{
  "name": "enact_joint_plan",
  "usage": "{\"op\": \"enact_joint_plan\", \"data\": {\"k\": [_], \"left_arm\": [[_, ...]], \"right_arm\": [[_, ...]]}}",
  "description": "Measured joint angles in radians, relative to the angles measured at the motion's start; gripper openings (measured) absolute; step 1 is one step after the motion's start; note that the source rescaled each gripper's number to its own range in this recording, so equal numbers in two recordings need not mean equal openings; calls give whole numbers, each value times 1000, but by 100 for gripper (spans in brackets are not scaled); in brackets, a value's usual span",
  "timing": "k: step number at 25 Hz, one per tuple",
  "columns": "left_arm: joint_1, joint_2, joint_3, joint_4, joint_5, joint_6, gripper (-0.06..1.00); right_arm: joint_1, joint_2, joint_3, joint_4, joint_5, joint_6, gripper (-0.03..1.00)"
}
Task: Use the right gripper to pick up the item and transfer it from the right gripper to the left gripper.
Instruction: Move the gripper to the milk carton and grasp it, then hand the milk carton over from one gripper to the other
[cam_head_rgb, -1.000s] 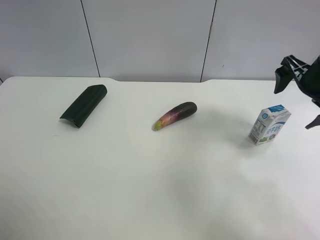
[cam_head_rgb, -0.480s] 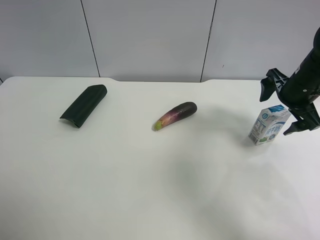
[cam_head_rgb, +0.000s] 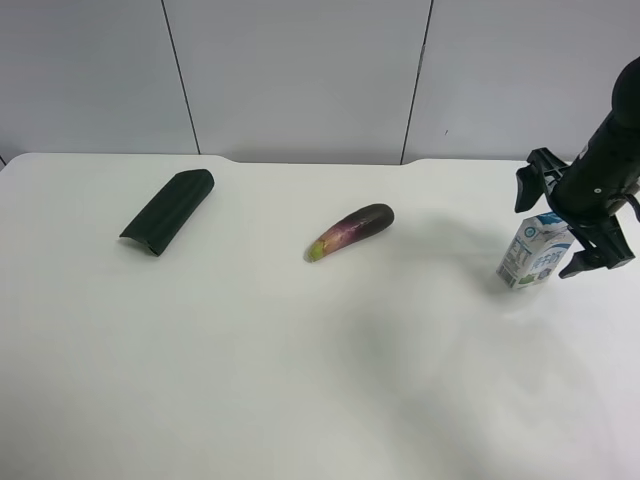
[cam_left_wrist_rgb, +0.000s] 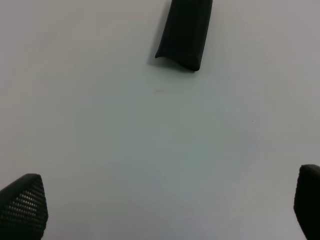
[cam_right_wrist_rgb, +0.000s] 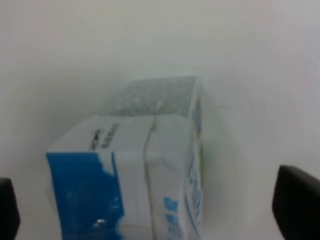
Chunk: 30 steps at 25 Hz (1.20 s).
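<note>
The carton (cam_head_rgb: 537, 253) stands upright on the table (cam_head_rgb: 300, 390), well off to one side of the eggplant (cam_head_rgb: 350, 230). My right gripper (cam_right_wrist_rgb: 152, 204) straddles it, jaws wide, touching neither side, holding nothing. Grasp, lift and handover are all left to do. My left gripper (cam_left_wrist_rgb: 165, 202) hangs wide open and empty, beyond the eggplant's other side.

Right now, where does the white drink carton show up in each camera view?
Exterior high: the carton stands at the right, between the open right gripper's fingers.
Right wrist: the carton is close up in the middle, between two black fingertips.
Left wrist: not in view; only the dark green oblong shows.
Shared landmark: the white table, in all three views.
</note>
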Motion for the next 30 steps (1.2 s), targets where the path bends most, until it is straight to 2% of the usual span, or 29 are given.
{"op": "enact_joint_plan", "data": {"k": [2, 3, 6, 8, 9, 16, 20, 26, 30], "left_arm": [[0, 0, 0, 0, 0, 0, 100], [0, 0, 0, 0, 0, 0, 100], [0, 0, 0, 0, 0, 0, 100], [0, 0, 0, 0, 0, 0, 100], [0, 0, 0, 0, 0, 0, 100], [0, 0, 0, 0, 0, 0, 100], [0, 0, 0, 0, 0, 0, 100], [0, 0, 0, 0, 0, 0, 100], [0, 0, 0, 0, 0, 0, 100]], "right_arm": [[0, 0, 0, 0, 5, 0, 92], [0, 0, 0, 0, 12, 0, 81], [0, 0, 0, 13, 41, 0, 46], [0, 0, 0, 28, 55, 0, 12], [0, 0, 0, 31, 62, 0, 0], [-2, 0, -1, 63, 76, -10, 2], [-2, -7, -1, 79, 84, -102, 2], [-2, -90, -1, 186, 99, -417, 2], [-2, -162, -1, 303, 114, -689, 2]]}}
